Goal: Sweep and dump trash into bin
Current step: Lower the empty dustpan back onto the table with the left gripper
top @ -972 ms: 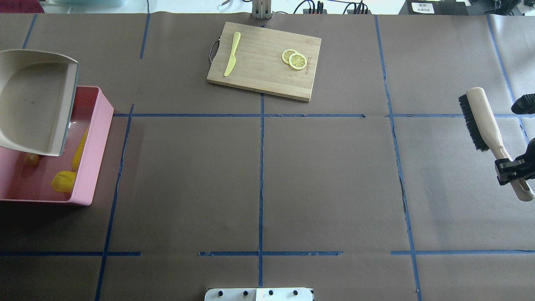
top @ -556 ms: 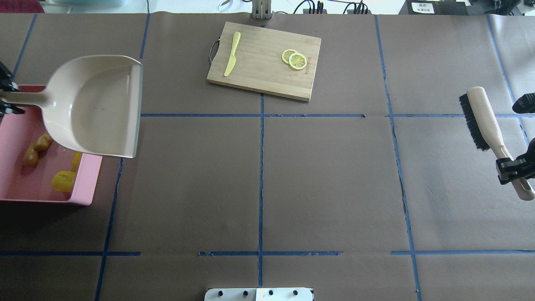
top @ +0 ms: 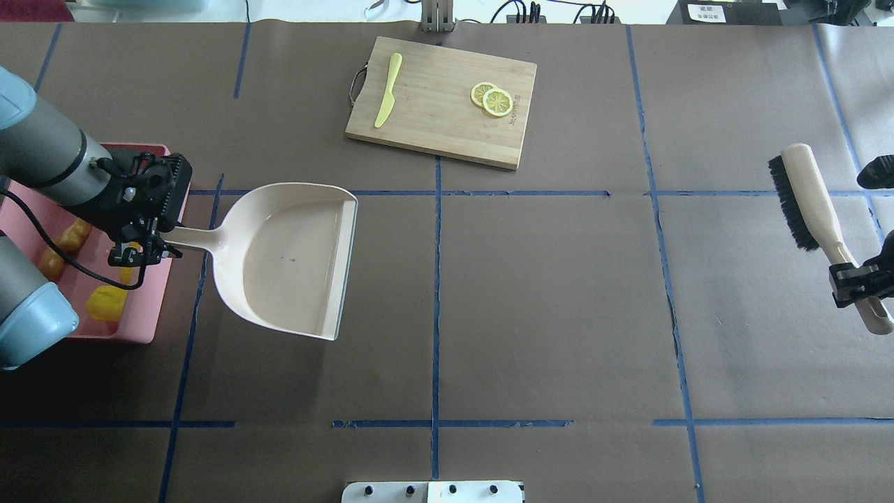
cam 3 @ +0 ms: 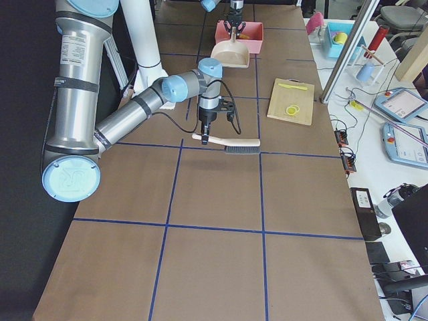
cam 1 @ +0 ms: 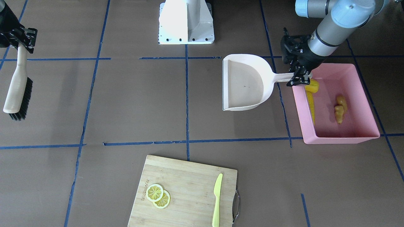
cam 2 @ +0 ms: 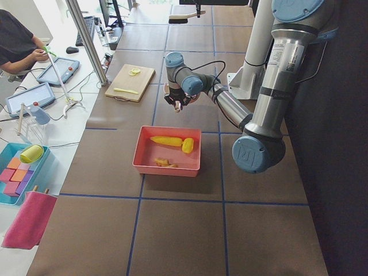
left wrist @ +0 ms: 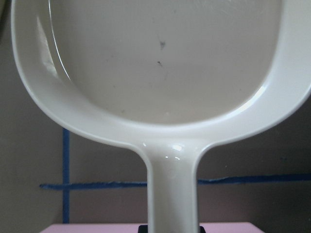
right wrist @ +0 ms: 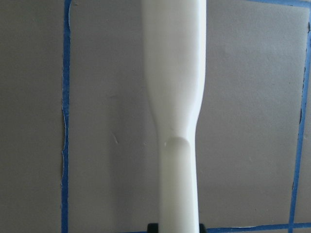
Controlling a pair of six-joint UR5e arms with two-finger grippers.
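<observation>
The left pincer (top: 165, 245) pinches the dustpan (top: 286, 258) by its handle, beside the bin (cam 1: 341, 137) at the worktop's (top: 559, 314) left edge. The corn cob (cam 1: 311, 105), yellow pepper (cam 1: 313, 86) and ginger root (cam 1: 340, 110) lie inside. At the right edge, the right pincer (top: 855, 283) pinches the brush (top: 803, 195).

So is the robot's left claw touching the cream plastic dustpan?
Touching. The overhead view shows the left gripper closed on the handle end of the cream plastic dustpan, with no gap between them.

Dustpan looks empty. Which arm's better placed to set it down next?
Left. The left claw is shut on the dustpan handle beside the bin holding the corn cob, yellow pepper and ginger root. The right claw is far across the table, shut on the brush.
</observation>
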